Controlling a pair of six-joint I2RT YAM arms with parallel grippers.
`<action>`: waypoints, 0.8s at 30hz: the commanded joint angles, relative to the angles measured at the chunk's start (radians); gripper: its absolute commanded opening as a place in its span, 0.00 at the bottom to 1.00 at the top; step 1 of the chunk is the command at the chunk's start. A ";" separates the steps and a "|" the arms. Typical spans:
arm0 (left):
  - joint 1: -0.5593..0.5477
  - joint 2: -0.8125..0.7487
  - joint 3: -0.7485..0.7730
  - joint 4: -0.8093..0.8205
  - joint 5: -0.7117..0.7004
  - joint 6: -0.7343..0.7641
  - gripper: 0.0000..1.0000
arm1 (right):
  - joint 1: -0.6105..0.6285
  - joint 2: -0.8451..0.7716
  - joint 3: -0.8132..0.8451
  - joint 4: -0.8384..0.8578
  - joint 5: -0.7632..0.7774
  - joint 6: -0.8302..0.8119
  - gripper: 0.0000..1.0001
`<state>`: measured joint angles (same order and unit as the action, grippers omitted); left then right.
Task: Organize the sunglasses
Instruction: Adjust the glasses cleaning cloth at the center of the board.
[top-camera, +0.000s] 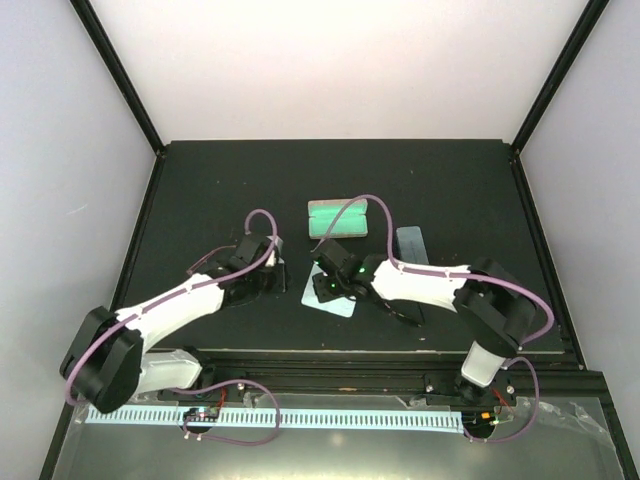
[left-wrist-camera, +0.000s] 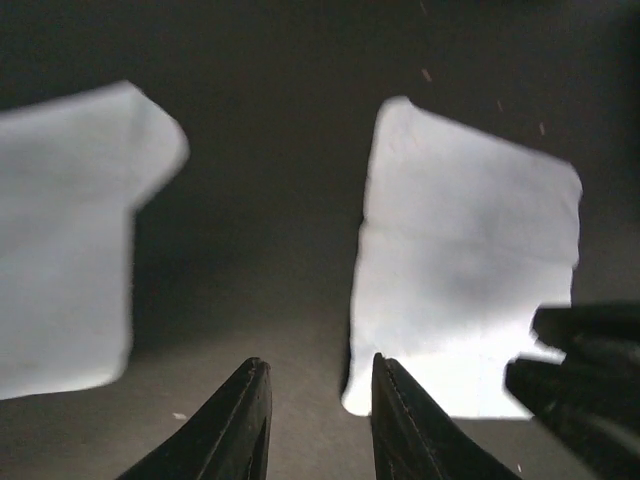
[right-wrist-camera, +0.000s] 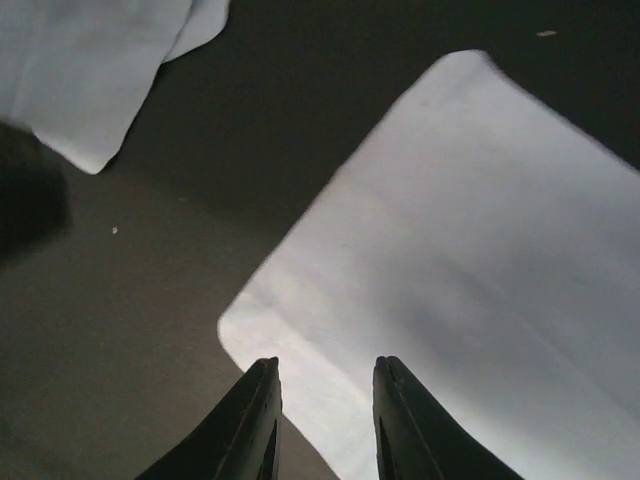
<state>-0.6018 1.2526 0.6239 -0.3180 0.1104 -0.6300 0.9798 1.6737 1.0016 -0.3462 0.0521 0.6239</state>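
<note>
No sunglasses show clearly in any view. My left gripper (top-camera: 272, 272) (left-wrist-camera: 318, 375) hangs low over the black table, open by a narrow gap with nothing between its fingers. A light blue cloth (left-wrist-camera: 460, 260) lies just right of its tips, a second cloth (left-wrist-camera: 60, 240) to the left. My right gripper (top-camera: 318, 290) (right-wrist-camera: 325, 372) is open too, empty, its tips over the near corner of a light blue cloth (top-camera: 335, 300) (right-wrist-camera: 480, 280). The other cloth (right-wrist-camera: 90, 60) shows at the top left of the right wrist view.
A pale green oblong case (top-camera: 337, 218) lies behind the grippers at mid-table. A blue-grey oblong case (top-camera: 412, 243) lies to its right, beside the right arm. The two grippers are close together, each at the edge of the other's wrist view.
</note>
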 joint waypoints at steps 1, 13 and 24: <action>0.097 -0.094 0.022 -0.055 -0.078 -0.017 0.29 | 0.021 0.094 0.051 0.021 -0.121 -0.070 0.28; 0.273 -0.121 0.022 -0.033 0.117 0.060 0.32 | 0.069 0.199 0.050 0.011 -0.342 -0.128 0.27; 0.275 0.021 0.069 0.041 0.285 0.091 0.44 | 0.038 0.052 0.053 0.028 -0.188 -0.113 0.29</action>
<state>-0.3336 1.2278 0.6319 -0.3172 0.3107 -0.5720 1.0393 1.8183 1.0523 -0.3550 -0.2699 0.4541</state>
